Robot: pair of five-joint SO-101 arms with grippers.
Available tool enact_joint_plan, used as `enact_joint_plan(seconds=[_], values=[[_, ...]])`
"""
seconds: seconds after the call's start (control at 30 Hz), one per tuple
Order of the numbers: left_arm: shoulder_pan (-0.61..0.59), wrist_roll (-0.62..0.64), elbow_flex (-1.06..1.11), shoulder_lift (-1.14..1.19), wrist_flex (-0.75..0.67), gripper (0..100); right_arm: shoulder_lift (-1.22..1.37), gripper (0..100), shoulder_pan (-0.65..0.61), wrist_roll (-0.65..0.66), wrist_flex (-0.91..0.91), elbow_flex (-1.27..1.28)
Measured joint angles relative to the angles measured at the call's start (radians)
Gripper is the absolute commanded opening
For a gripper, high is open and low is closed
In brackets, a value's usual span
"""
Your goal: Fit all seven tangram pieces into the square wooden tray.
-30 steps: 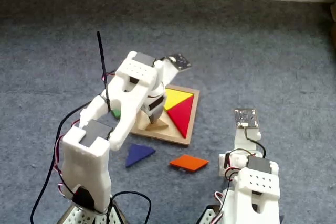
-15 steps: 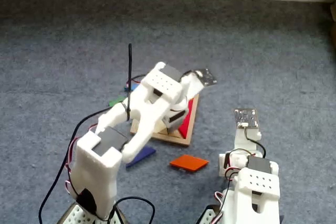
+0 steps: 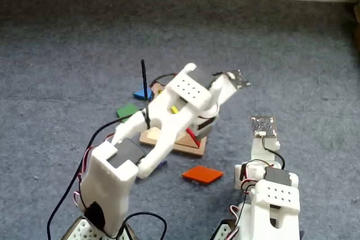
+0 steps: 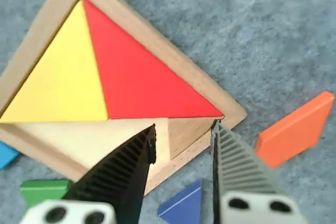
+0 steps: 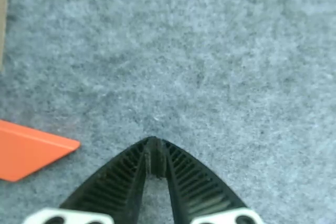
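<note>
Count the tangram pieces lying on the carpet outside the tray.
4: orange piece near the tray's front corner; dark blue triangle by its front edge, under the left arm; green piece and light blue piece off its left side. The arm may hide more.

A pale, smooth-sanded wooden tray (image 4: 157, 47) lies on a desk (image 5: 210, 51) covered in grey, fuzzy carpet-like cloth. The red triangle (image 4: 142, 72) and yellow triangle (image 4: 63, 77) inside the tray are flat-painted and matt. The orange piece (image 4: 294, 129) beside the tray has the same smooth, matt coat, and the fingers (image 4: 126, 171) above the tray are black ribbed plastic.
</note>
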Motion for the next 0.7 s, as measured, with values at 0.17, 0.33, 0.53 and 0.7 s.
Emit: enact_joint_plan(seconds=[0.17, 0.33, 0.53, 0.7], values=[[-0.066, 0.000, -0.149, 0.000, 0.130, 19, 0.000, 0.5, 0.000, 0.000, 0.000, 0.000], [-0.218, -0.002, -0.227, -0.061, 0.153, 19, 0.000, 0.5, 0.000, 0.000, 0.000, 0.000], [-0.436, -0.121, -0.253, -0.055, 0.133, 19, 0.000, 0.5, 0.000, 0.000, 0.000, 0.000], [-0.534, -0.215, -0.258, 0.094, 0.012, 19, 0.000, 0.5, 0.000, 0.000, 0.000, 0.000]])
